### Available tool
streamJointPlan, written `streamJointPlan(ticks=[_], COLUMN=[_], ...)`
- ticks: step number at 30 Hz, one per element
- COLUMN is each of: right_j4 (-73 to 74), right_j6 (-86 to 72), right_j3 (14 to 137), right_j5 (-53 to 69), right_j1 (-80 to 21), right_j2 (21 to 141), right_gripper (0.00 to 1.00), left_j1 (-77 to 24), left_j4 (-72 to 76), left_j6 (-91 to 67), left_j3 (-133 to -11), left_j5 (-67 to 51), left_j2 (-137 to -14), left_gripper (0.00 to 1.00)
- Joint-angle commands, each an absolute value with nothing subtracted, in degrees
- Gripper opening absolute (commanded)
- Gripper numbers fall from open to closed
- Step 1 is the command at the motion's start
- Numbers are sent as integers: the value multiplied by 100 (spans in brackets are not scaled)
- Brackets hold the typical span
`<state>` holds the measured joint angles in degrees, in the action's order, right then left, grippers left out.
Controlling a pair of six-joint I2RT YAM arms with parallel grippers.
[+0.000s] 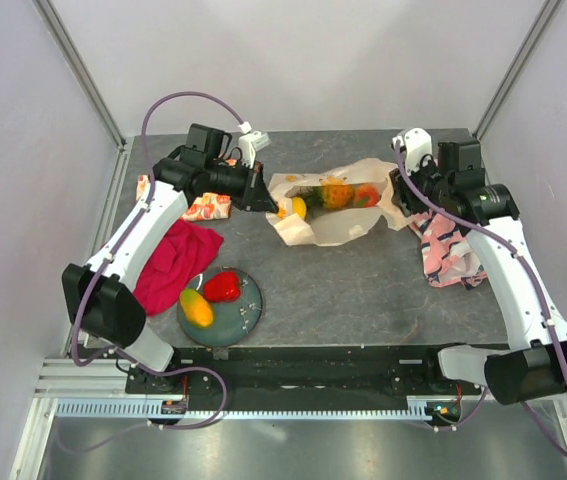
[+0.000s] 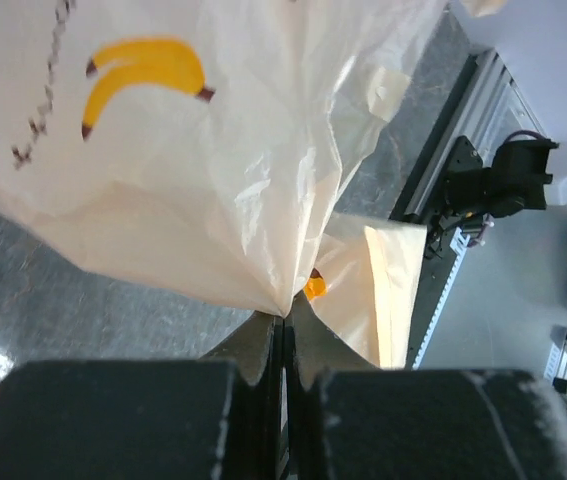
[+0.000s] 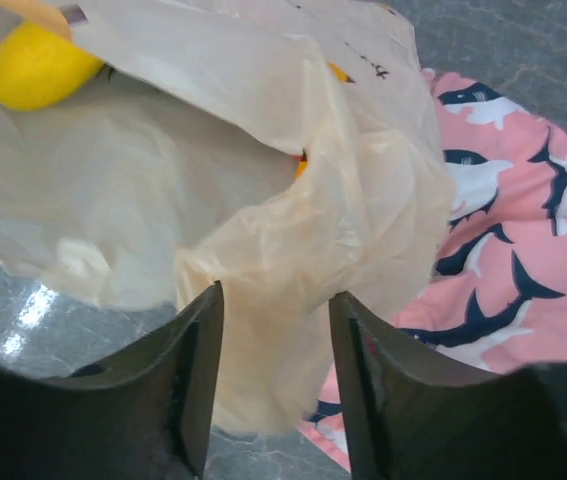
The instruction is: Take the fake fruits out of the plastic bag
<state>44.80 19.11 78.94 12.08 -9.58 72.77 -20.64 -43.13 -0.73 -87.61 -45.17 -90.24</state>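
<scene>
The cream plastic bag [image 1: 348, 225] printed with bananas lies at the back middle of the table. A pineapple [image 1: 335, 193], a pink-red fruit [image 1: 365, 195] and a yellow mango [image 1: 294, 208] show in it. My left gripper [image 1: 263, 190] is shut on the bag's left edge [image 2: 285, 305]; a printed banana shows just beyond. My right gripper [image 1: 403, 195] is open, its fingers [image 3: 198, 340] standing either side of a fold of the bag [image 3: 273, 300]. A red pepper [image 1: 222, 287] and a yellow-orange mango [image 1: 196, 307] lie on a dark plate [image 1: 248, 315] at the front left.
A red cloth [image 1: 175, 262] lies left of the plate. A fruit-printed orange-and-white cloth [image 1: 206, 207] lies under the left arm. A pink shark-printed cloth [image 1: 450, 255] lies under the right arm and shows in the right wrist view [image 3: 503, 230].
</scene>
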Motion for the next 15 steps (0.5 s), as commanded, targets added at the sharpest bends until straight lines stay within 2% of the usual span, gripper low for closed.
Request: streamJointPlan(ticks=[1, 3, 5, 9, 11, 15], right_j4=[4842, 4887, 4895, 5219, 5378, 5431], right_j6=[1741, 1801, 1986, 2723, 3301, 3761], right_j3=[8319, 8769, 9271, 9685, 9747, 10000], right_j5=[1774, 2474, 2697, 2927, 2769, 2768], right_j1=[-940, -993, -1203, -2220, -2634, -2944], right_j2=[7795, 7813, 7805, 7918, 8006, 8278], right_gripper=[63, 69, 70, 67, 62, 56], left_j1=[-2276, -2268, -2276, -2259, -2233, -2197], left_j4=[-4280, -4298, -4245, -4236, -4263, -4271], left_j6=[185, 62, 53, -97, -88, -114], left_j3=[-9149, -9246, -9272, -9316, -9299, -9299], left_j5=[-4729, -4737, -4825, -4738, -4641, -4447], left_j2=[-9367, -9509, -9580, -9598, -9580, -9536], left_gripper=[2, 1, 2, 1, 2, 2])
